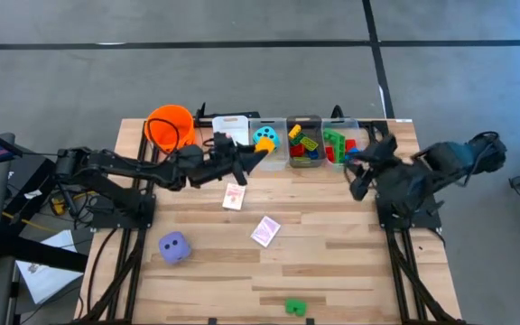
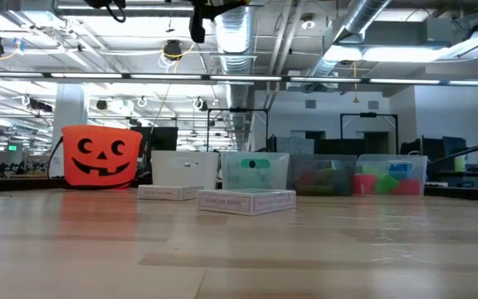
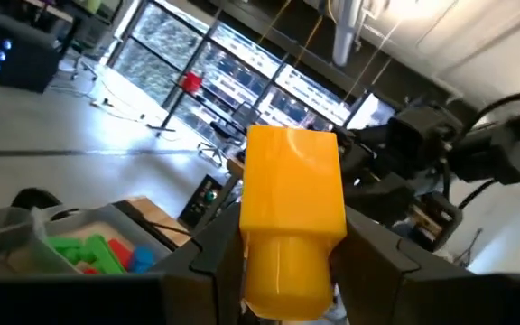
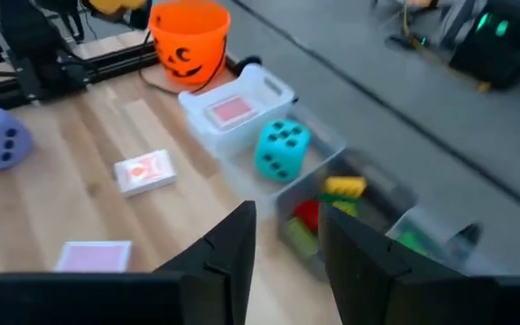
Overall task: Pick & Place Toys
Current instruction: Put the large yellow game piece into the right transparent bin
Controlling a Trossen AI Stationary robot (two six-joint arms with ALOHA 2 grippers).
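Note:
My left gripper [image 1: 258,155] is above the table in front of the row of bins, shut on a yellow brick [image 3: 292,208]. My right gripper [image 4: 287,244] is open and empty by the right end of the bin row [image 1: 361,173]. A teal die [image 4: 283,149] lies in a clear bin. A pink-backed card [image 4: 231,111] lies in the white bin. Two card packs [image 1: 234,196] [image 1: 265,231], a purple die [image 1: 174,247] and a green brick [image 1: 294,308] rest on the table. My left gripper pinches the yellow brick between its two fingers, on the two opposite sides of its narrower rounded end [image 3: 253,257]. The fingers [image 3: 210,262] come roughly level from the table's left. The brick's square end sticks out past the fingertips, clear of the table.
An orange pumpkin bucket [image 1: 171,126] stands at the far left of the bin row. A dark smoky bin and a clear bin [image 1: 305,144] [image 1: 338,144] hold several coloured bricks. The bins line the table's far edge [image 2: 322,174]. My right arm [image 3: 441,153] stands beyond the left gripper.

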